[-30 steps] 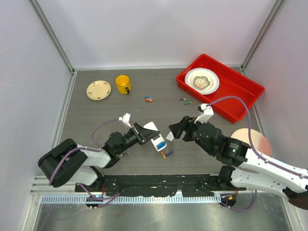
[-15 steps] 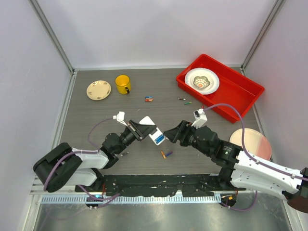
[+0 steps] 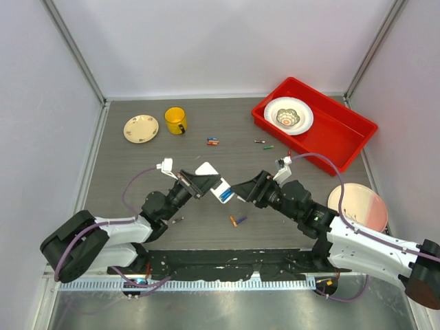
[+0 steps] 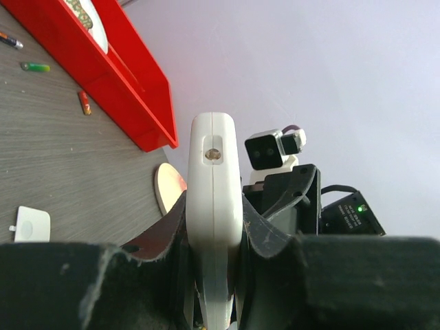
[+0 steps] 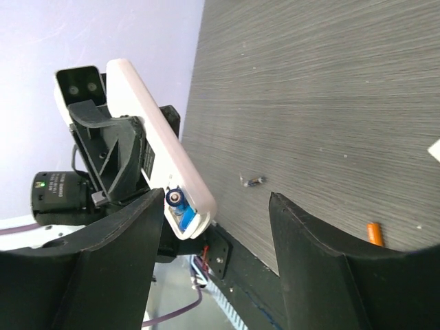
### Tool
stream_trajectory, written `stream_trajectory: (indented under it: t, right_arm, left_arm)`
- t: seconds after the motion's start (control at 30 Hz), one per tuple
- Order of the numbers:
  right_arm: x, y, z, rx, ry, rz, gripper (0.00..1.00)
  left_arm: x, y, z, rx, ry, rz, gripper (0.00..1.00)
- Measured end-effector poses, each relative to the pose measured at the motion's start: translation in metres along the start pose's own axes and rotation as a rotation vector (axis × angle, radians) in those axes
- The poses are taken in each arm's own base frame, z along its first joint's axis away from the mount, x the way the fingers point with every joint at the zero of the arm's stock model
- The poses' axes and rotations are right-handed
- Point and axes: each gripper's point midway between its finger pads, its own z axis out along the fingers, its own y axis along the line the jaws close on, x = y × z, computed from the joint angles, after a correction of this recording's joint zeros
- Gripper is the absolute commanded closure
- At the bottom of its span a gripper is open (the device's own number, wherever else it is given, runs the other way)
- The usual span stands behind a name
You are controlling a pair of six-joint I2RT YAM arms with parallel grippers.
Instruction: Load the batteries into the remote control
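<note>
Here the left gripper (image 3: 201,183) is clamped on the remote (image 3: 216,183), held in the air, its long axis running 10 to 4 o'clock. The right gripper (image 3: 241,190), jaws apart and empty, faces its blue end from 3 o'clock.

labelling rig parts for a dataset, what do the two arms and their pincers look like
The left arm and right arm: white link shells, black joints, a looping purple cable, a small white camera box at the wrist. The left pincer and right pincer: matte black, broad and wedge-shaped.
</note>
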Motion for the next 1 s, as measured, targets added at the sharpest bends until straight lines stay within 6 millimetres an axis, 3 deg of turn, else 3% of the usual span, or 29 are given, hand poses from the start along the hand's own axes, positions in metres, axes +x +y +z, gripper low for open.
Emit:
stream_trajectory:
  t: [0.4,0.73,1.0]
  right_arm:
    - [-0.008,0.033,0.004,-0.149,-0.016,0.084,0.33]
    - [-0.002,0.018,0.010,-0.152,-0.011,0.182,0.33]
    - [-0.006,0.025,0.011,-0.195,-0.026,0.229,0.34]
  left_arm:
    - [-0.009,-0.005,0.000,0.013,-0.039,0.029,1.00]
    - [-0.015,-0.011,0.000,0.028,-0.068,0.041,1.00]
    - [-0.017,-0.013,0.000,0.032,-0.078,0.055,1.00]
